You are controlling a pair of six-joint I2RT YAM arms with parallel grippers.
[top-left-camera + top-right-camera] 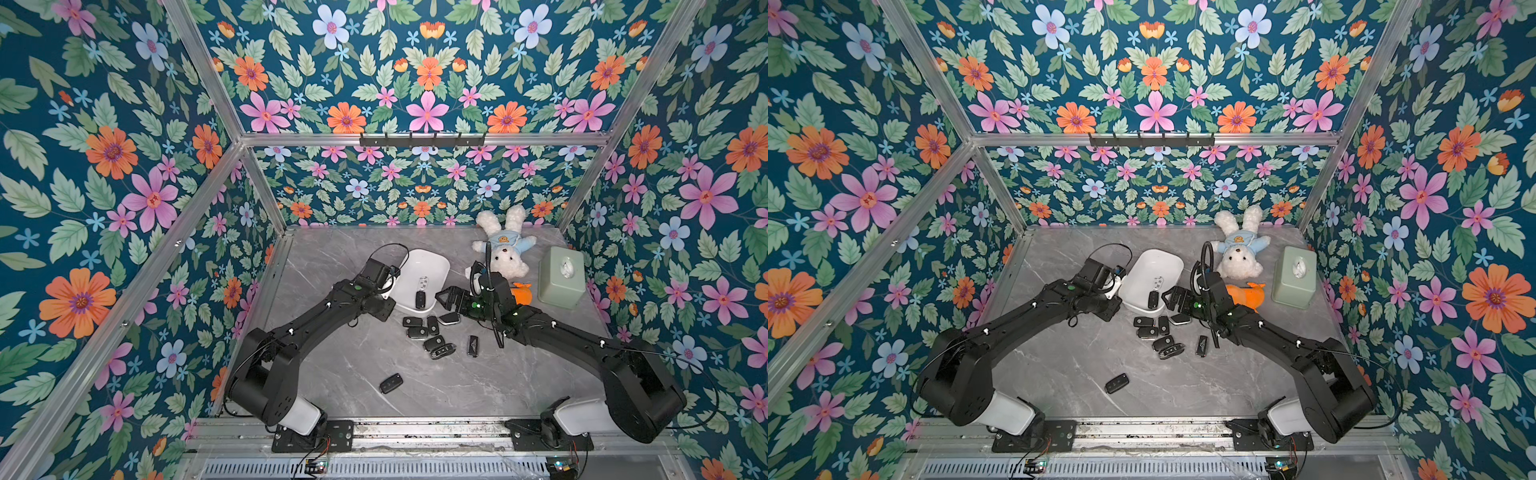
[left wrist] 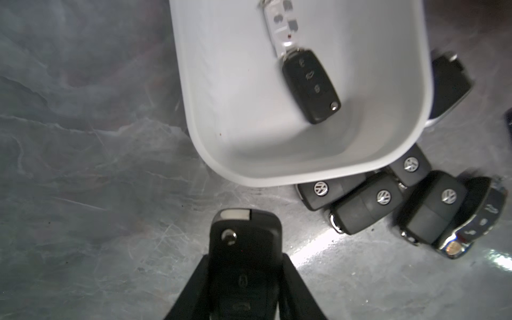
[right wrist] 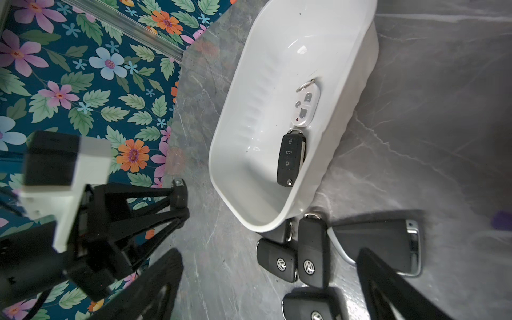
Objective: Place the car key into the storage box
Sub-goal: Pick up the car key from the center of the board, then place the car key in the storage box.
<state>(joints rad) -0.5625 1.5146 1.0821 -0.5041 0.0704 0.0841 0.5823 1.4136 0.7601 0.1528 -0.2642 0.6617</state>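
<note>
Your car key [image 2: 245, 235] is black, button side up, and pinched at its sides by the left gripper [image 2: 245, 259]. It's just short of the storage box [image 2: 277, 181], outside the near rim, over the grey marbled table [image 2: 83, 166]. Inside the box you've got 2 items lying end to end: a black fob [image 2: 310, 86] and a white fob [image 2: 279, 22].

A cluster of black keys [image 1: 419, 332] lies against the box's near end, and 1 lone key [image 1: 390, 383] sits well apart, closer to you. Your right gripper [image 1: 444, 299] hangs just beside the box with its fingers spread wide, holding nothing. Further right are a plush rabbit [image 1: 505, 249], an orange toy [image 1: 523, 293] and a pale green tissue box [image 1: 561, 278].
</note>
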